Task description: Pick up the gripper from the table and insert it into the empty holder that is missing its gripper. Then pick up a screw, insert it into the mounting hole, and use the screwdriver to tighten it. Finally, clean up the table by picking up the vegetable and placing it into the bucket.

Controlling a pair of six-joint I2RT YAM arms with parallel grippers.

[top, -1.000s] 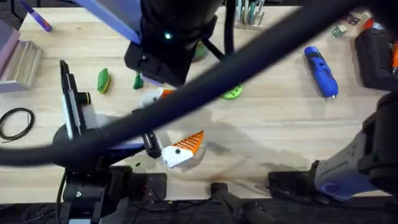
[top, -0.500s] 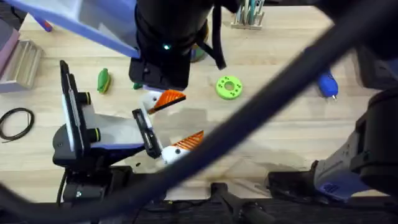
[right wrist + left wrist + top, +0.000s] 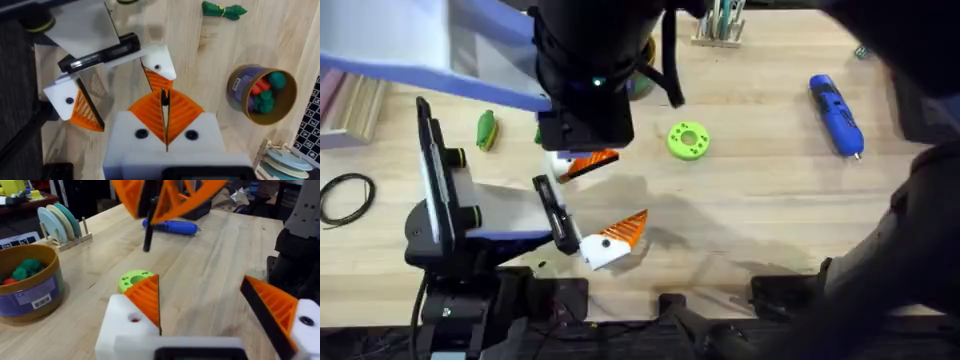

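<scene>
left gripper (image 3: 200, 287): fingers spread wide open, holding nothing; it sits low over the counter (image 3: 770, 200) in front of the left base.
holder: cannot tell which of the two white blocks it is. Both the near block (image 3: 125, 325) and the far block (image 3: 306, 325) of the left gripper carry an orange wedge.
wedges: one orange wedge (image 3: 623, 230) points out over the counter, the other (image 3: 588, 163) lies half under the dark right arm.
right gripper (image 3: 164, 117): fingers closed together, pinching a thin black piece (image 3: 148, 227) that hangs down from them. It hovers by the tip of the left gripper's far finger.
thin black piece: too small to identify.
screwdriver (image 3: 835, 115): lying flat at the far right of the counter, tip toward the near edge, well apart from both grippers.
bucket (image 3: 30, 287): upright on the counter, purple label band, with green and red bits inside; mostly hidden under the right arm in the overhead view.
vegetable (image 3: 486, 130): green, lying on the counter at the far left, beyond the left arm and apart from the bucket.
green disc (image 3: 688, 140): flat on the counter, between the grippers and the screwdriver.
cable loop (image 3: 345, 195): black, at the left edge.
plate rack (image 3: 60, 222): behind the bucket, holding pale discs on edge.
</scene>
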